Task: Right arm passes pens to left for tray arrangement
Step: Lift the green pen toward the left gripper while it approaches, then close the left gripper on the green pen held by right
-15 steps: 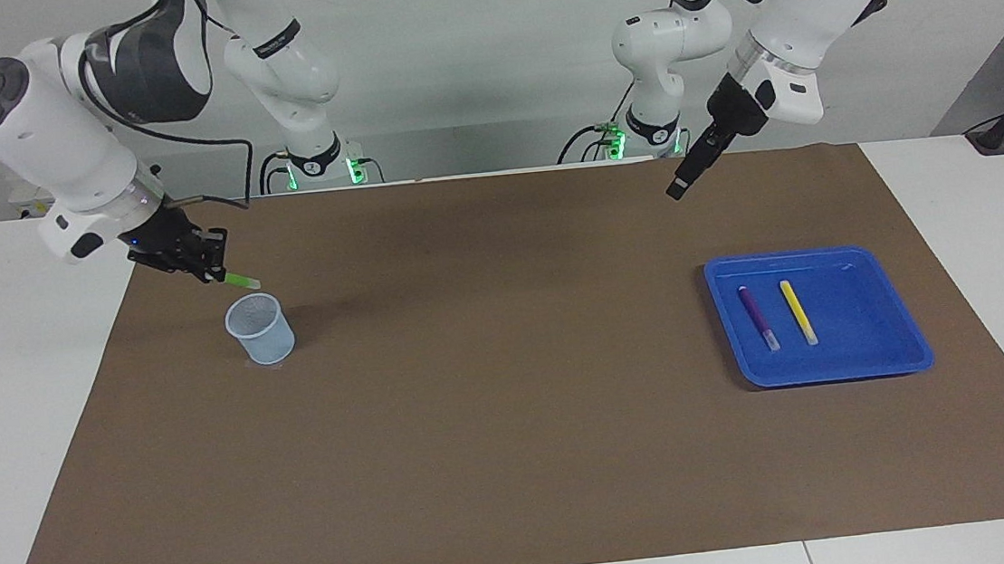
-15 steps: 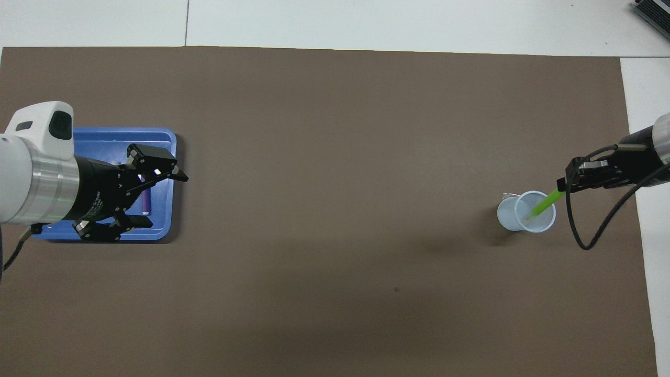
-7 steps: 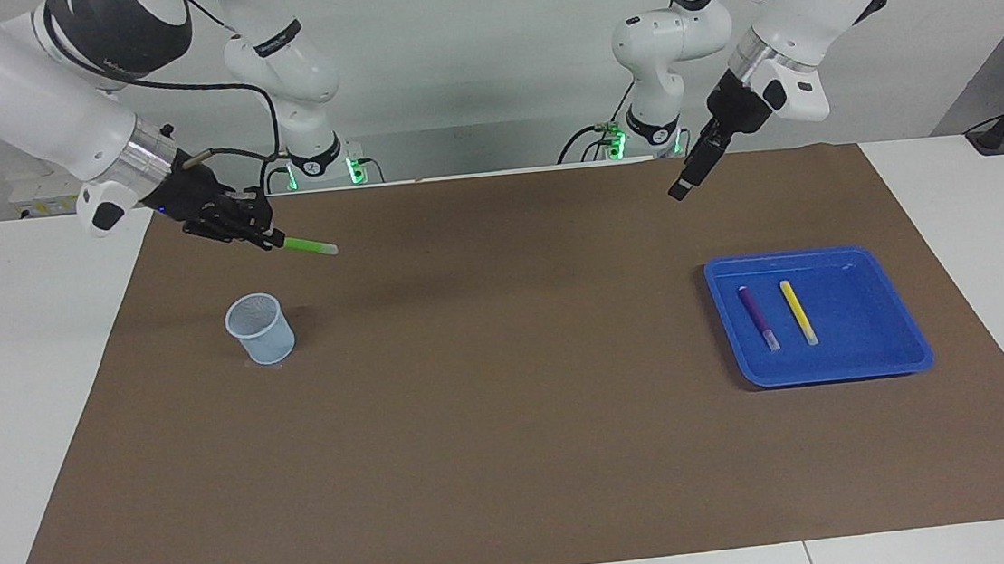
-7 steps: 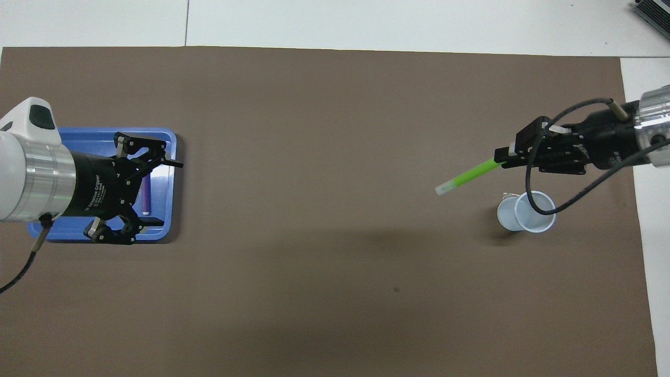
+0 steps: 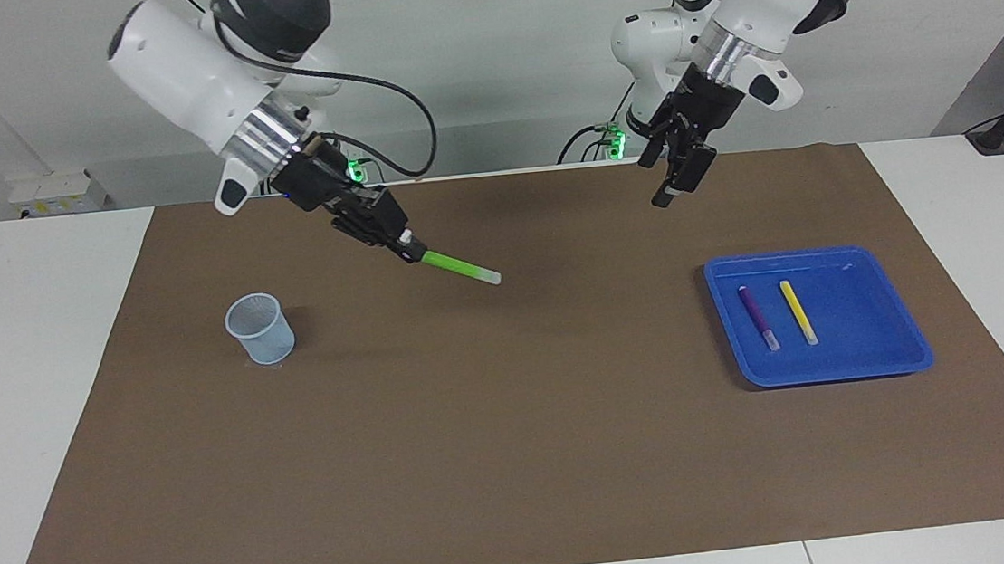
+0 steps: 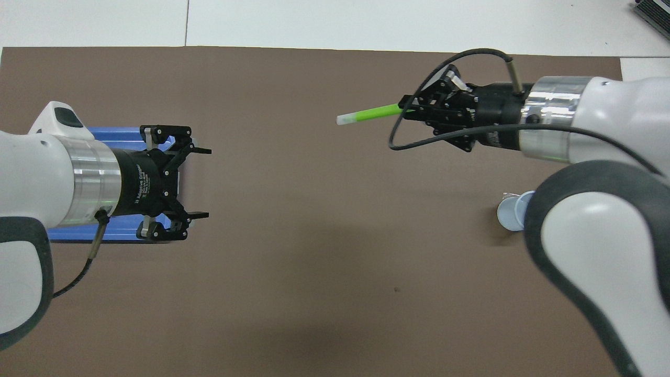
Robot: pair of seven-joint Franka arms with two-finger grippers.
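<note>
My right gripper point(image 5: 406, 248) is shut on one end of the green pen point(image 5: 461, 270), held up over the brown mat toward the table's middle. The pen's pale tip points at the left arm's end, as the overhead view shows for the green pen point(image 6: 369, 113) and right gripper point(image 6: 411, 109). My left gripper point(image 6: 205, 183) hangs open and holds nothing, raised over the tray's edge nearest the table's middle; the facing view has this left gripper point(image 5: 673, 183) high above the mat. The blue tray point(image 5: 871, 350) holds a purple pen point(image 5: 757, 316) and a yellow pen point(image 5: 798, 311) side by side.
A small pale blue mesh cup point(image 5: 260, 329) stands on the mat at the right arm's end, partly covered by the right arm in the overhead view point(image 6: 510, 210). The brown mat point(image 5: 518, 462) covers most of the white table.
The right arm has lifted the green pen out of the cup and carried it toward the table's middle. The left gripper has turned and shifted slightly toward the middle, staying open.
</note>
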